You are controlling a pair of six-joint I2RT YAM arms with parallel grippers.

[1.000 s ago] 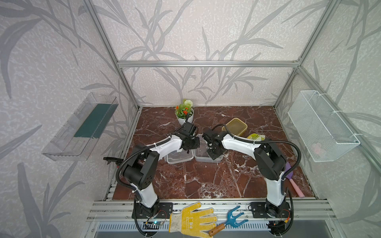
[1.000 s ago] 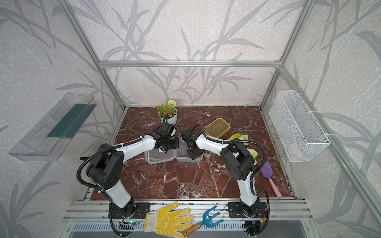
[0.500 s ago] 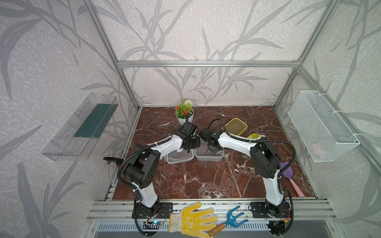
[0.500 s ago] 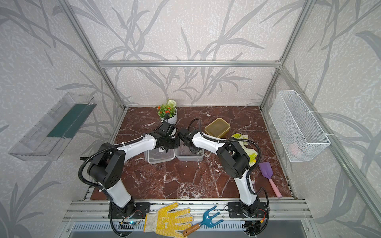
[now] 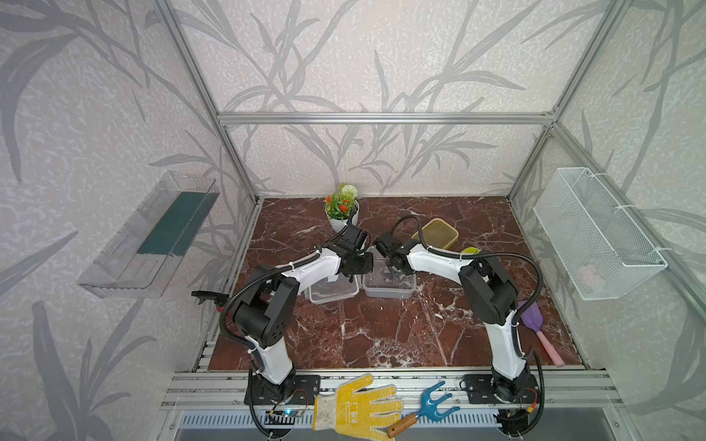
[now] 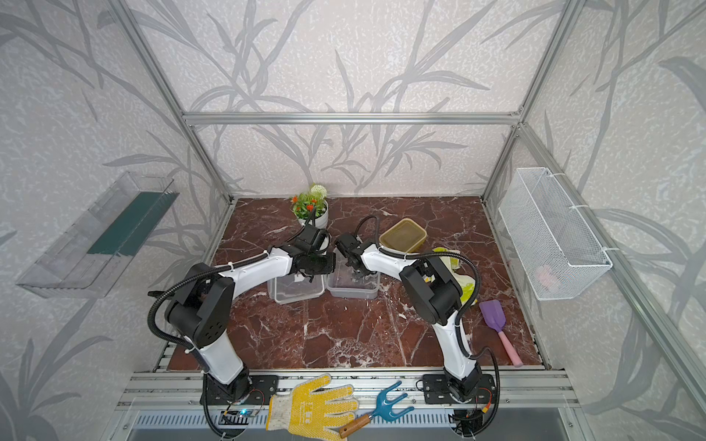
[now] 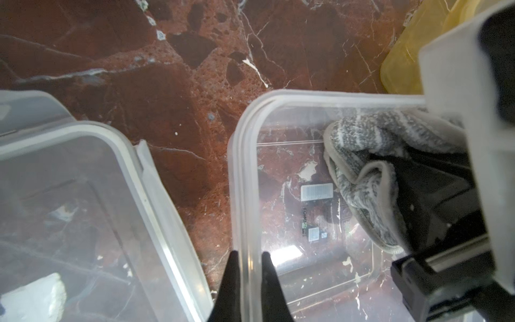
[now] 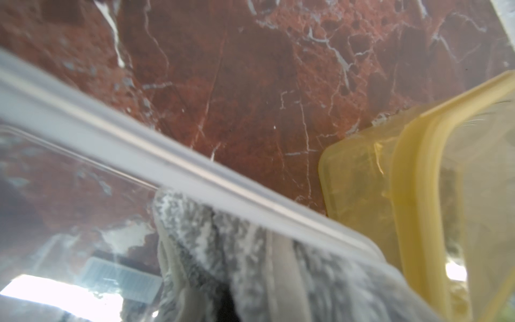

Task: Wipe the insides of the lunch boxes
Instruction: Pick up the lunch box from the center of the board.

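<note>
Leftmost, a clear tray (image 5: pixel 149 236) hangs on the left wall with a dark green sheet inside. On the red marble table (image 5: pixel 382 336), a flower pot (image 5: pixel 341 208) stands at the far edge. Near the middle, two clear containers sit side by side, apart by a narrow gap: the left one (image 5: pixel 330 292) looks like a lid lying flat, and the right one is the clear lunch box (image 5: pixel 387 284), open. The left gripper (image 7: pixel 248 267) is clenched on the near-left wall of the clear lunch box, one finger (image 7: pixel 230 276) outside and one inside the rim. The right gripper (image 5: pixel 393 271) reaches down into the same box, closed tight on a grey cloth (image 7: pixel 362 172) pressed against the far wall. Farther right and toward the back, the amber lunch box (image 5: pixel 437 235) rests with its lid off, just beside the clear one. A yellow-green cloth (image 6: pixel 460 275) lies partly under the right arm, and a purple shovel (image 6: pixel 498 328) lies near the right edge. On the right wall hangs a white mesh basket (image 5: pixel 596 236).
</note>
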